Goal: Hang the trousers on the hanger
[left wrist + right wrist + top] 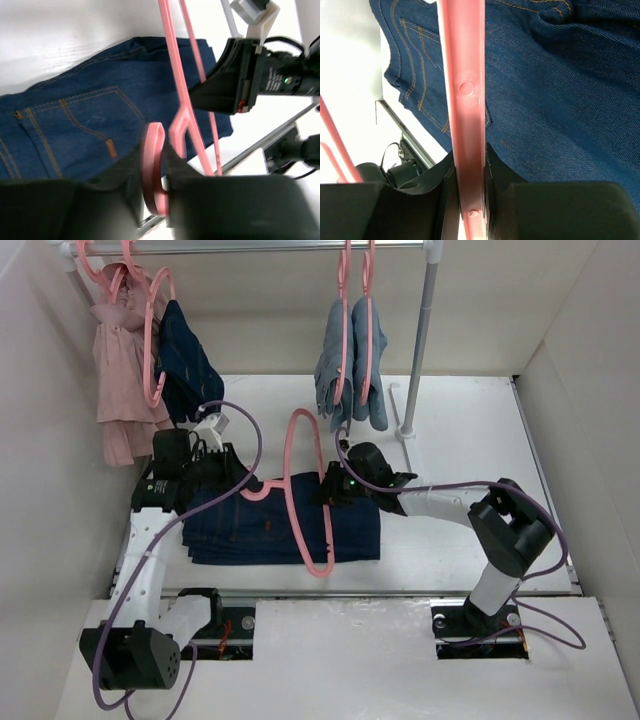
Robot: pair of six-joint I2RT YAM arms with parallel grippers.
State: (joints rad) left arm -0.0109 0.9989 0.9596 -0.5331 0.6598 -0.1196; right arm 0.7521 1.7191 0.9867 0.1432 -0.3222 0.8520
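Hanger held two-handed above the folded trousers. The left gripper (pixel 152 167) is clenched on the hook end of the pink hanger (pixel 465 75), the plastic pinched between its fingers. The right gripper (pixel 467 165) is likewise clamped on one flat bar of the loop. Directly beneath both sets of fingers lie the trousers (pixel 250 530), folded flat on the table (pixel 460 440), orange stitching showing under the left gripper. Whether any denim passes through the loop cannot be told, though the cloth appears to lie wholly below it.

Judged step: bringing the loop to the cloth for threading. To do it well, the two grips should move together so that the thin plastic neither twists nor bows. The loop should meet a free edge of the fold, not its middle. One gripper will probably have to let go to feed denim through, so the other needs a firm hold first.

Pose: each arm reaches forward from its base and bends inward, the wrists turned toward one another across the hanger. Well beyond the grippers, a rail (pixel 250 246) carries further pink hangers and hung garments
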